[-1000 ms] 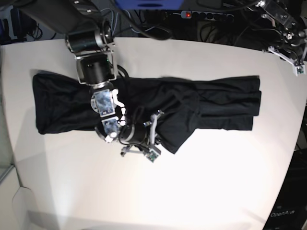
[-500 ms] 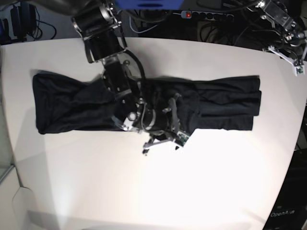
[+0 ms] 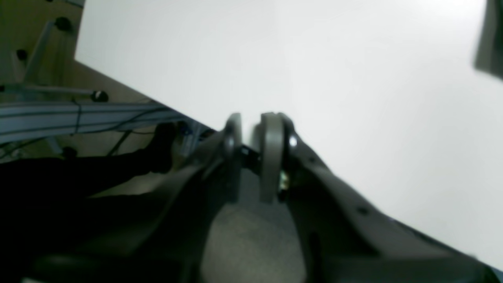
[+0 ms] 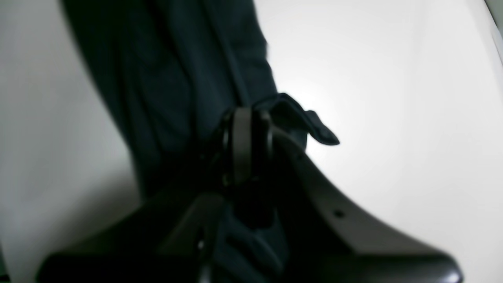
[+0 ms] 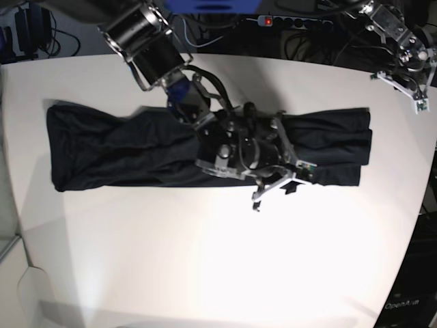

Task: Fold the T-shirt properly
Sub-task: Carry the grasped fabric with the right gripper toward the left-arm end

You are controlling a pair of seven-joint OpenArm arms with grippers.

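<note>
The black T-shirt (image 5: pixel 102 147) lies as a long, wrinkled band across the white table (image 5: pixel 205 273), from the far left to the right side. My right gripper (image 5: pixel 276 188) is raised over the band's front edge, right of centre, and is shut on a fold of it. In the right wrist view the right gripper (image 4: pixel 247 129) pinches the dark T-shirt (image 4: pixel 177 78), and a small flap (image 4: pixel 318 131) sticks out beside the fingers. My left gripper (image 3: pixel 251 122) hangs past the table's far right corner, its fingers almost together with nothing between them.
The left arm (image 5: pixel 403 41) stays above the table's back right corner. A power strip with a red switch (image 5: pixel 268 20) and cables run behind the back edge. In the left wrist view, a metal frame and cables (image 3: pixel 78 114) show below the table edge.
My right arm has swung to the right along the shirt's front edge, dragging the pinched fold from left of centre to right of centre. The hanging flap is smaller. The left arm has not moved.
</note>
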